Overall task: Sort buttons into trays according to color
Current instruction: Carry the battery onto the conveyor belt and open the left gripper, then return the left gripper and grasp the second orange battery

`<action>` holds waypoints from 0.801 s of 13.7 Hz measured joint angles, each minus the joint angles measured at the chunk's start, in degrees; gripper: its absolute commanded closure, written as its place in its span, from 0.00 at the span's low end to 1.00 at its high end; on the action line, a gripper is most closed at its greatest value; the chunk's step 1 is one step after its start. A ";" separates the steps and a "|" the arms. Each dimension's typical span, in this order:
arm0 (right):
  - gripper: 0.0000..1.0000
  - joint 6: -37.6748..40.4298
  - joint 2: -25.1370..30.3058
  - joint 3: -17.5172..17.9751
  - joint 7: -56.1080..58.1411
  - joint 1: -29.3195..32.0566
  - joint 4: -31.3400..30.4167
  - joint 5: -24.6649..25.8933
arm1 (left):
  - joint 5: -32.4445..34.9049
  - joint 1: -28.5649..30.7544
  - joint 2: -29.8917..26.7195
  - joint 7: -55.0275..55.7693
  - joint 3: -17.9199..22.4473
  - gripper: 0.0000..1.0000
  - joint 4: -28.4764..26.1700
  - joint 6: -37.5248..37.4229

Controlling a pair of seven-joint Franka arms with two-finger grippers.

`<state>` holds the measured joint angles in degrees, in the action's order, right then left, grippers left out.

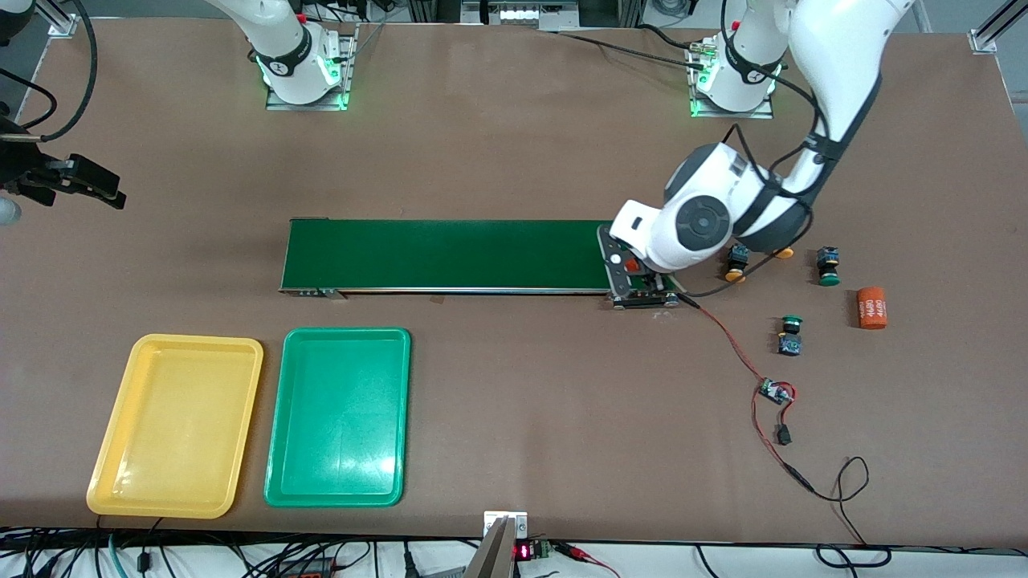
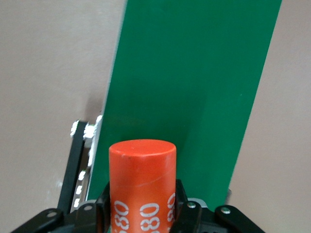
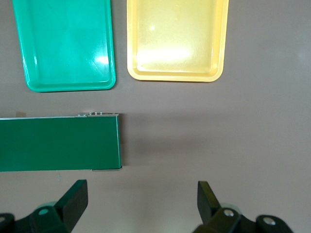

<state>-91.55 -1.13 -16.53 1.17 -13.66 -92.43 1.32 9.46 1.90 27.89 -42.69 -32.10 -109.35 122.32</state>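
Two smooth, shallow plastic trays with rounded corners, one yellow (image 1: 175, 425) and one green (image 1: 337, 417), lie side by side nearer the front camera than the long matte dark green conveyor belt (image 1: 446, 254). The left gripper (image 2: 142, 213) clamps a glossy orange cylinder (image 2: 142, 182) over the belt's end, near the small round-capped buttons (image 1: 790, 335) on the brown tabletop. The right gripper (image 3: 142, 204) waits, fingers spread wide, above the table toward the right arm's end.
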 measured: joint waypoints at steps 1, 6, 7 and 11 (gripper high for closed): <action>0.00 -0.01 0.00 0.00 0.00 0.00 0.00 0.00 | 0.99 -0.38 0.15 -0.80 0.00 0.00 -0.78 0.80; 0.00 -0.03 0.00 -0.01 0.00 0.01 0.00 0.00 | 1.72 -0.01 0.00 -2.31 0.17 0.00 -0.69 -0.29; 0.00 -0.03 0.00 -0.02 0.00 0.02 0.00 0.00 | 1.73 0.71 -0.21 -2.15 0.33 0.00 0.58 -2.48; 0.00 -0.03 -0.02 -0.03 0.00 0.04 -0.01 0.00 | 3.04 5.24 -1.29 2.69 5.09 0.00 10.86 -14.12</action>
<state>-91.58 -1.14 -16.56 1.17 -13.63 -92.43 1.32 12.49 7.14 26.60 -40.00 -27.01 -98.49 108.20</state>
